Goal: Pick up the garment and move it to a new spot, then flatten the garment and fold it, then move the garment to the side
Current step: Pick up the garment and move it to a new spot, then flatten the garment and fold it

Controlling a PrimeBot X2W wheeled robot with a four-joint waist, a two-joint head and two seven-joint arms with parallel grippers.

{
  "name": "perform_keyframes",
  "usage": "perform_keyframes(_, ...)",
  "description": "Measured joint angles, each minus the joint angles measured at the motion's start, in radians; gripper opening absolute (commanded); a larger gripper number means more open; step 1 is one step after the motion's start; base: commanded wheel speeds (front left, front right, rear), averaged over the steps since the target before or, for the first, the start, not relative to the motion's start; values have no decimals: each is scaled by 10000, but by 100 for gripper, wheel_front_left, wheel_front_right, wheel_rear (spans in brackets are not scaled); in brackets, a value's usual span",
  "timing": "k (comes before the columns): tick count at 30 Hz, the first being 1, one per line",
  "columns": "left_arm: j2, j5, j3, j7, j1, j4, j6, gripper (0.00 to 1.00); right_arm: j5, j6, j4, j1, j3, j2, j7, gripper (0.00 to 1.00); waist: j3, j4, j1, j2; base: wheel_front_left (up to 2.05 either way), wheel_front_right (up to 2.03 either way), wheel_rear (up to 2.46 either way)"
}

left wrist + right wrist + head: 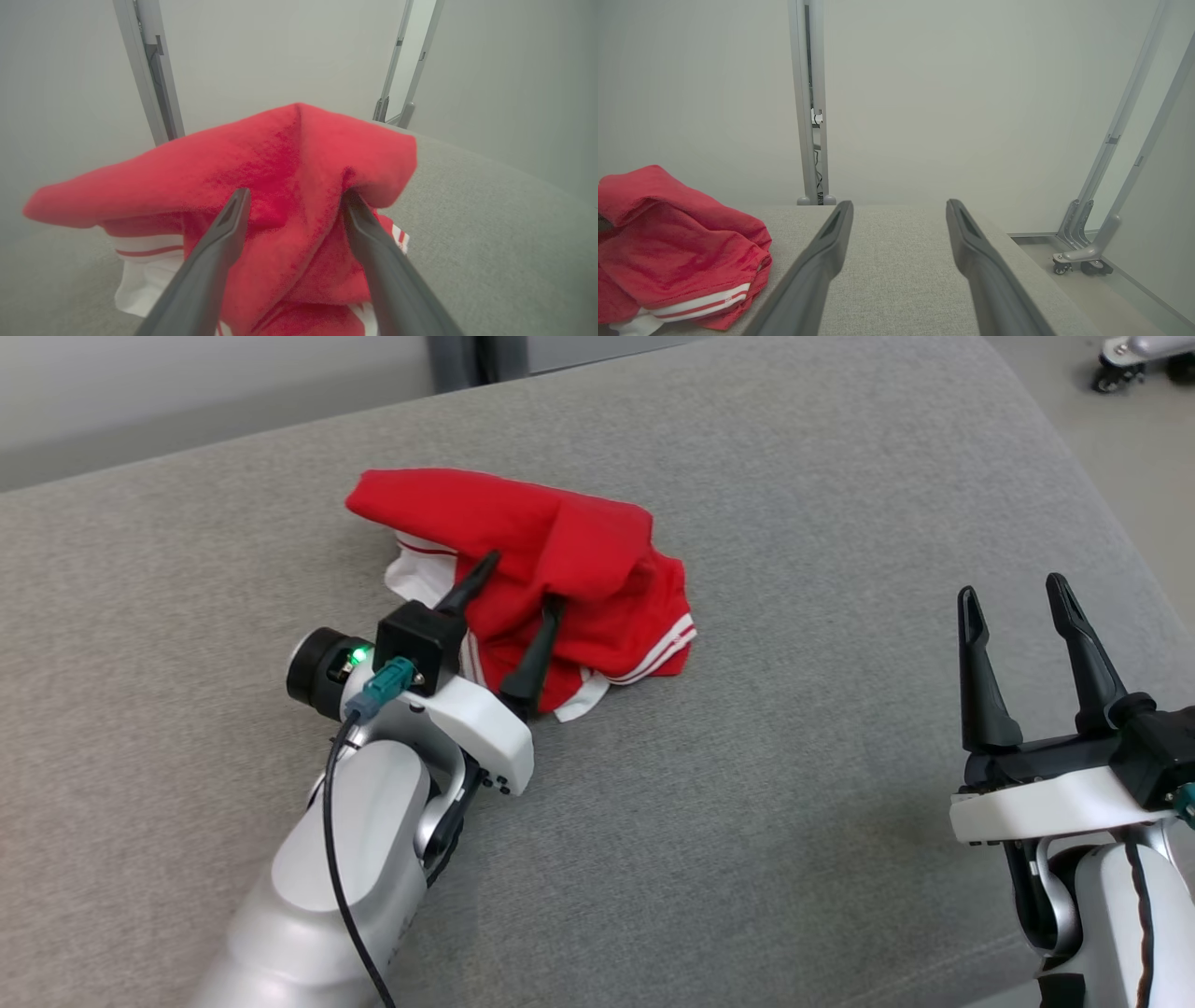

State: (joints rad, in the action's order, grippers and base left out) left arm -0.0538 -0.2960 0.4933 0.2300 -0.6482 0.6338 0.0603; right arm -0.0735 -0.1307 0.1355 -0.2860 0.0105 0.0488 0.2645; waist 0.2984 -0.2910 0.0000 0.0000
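Left gripper [523,581] fingers are seen spread wide, tips pushed into the crumpled red garment [579,537], one tip tucked under a fold, nothing clamped. Right gripper [1011,588] fingers are spread wide over bare fabric, well apart from the garment, which is bunched mid-left on the grey cushion [747,803]

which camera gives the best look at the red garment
The head view: the red garment shows almost whole, crumpled on the grey surface, white striped hems visible. The left wrist view is a close-up, cropped at the bottom; the right wrist view catches part of it at its left edge.
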Motion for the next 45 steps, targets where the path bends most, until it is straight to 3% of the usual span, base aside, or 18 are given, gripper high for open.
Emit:
perform_keyframes(7,12,-370,-454,299,-40,-562,-171,100,247,-2,10,12,33,-4,0,100,-398,713,0,0,0,0,0)
perform_keyframes(23,-732,291,-3014,314,3044,-4867,-581,100,679,-2,-138,370,-330,35,0,100,-1459,2700,0,0,0,0,0)
perform_keyframes(29,-514,757,-3586,314,4544,-5221,-470,100,644,-2,-159,607,-844,27,0,100,-1675,3036,0,0,0,0,0)
perform_keyframes(35,-48,1034,-3988,314,5541,-5496,-685,100,654,-2,21,840,-1120,23,0,100,-1845,3099,0,0,0,0,0)
perform_keyframes(45,50,821,-3779,314,5524,-5549,-790,100,713,-2,445,904,-1820,366,2,100,-1769,3587,0,0,0,0,0)
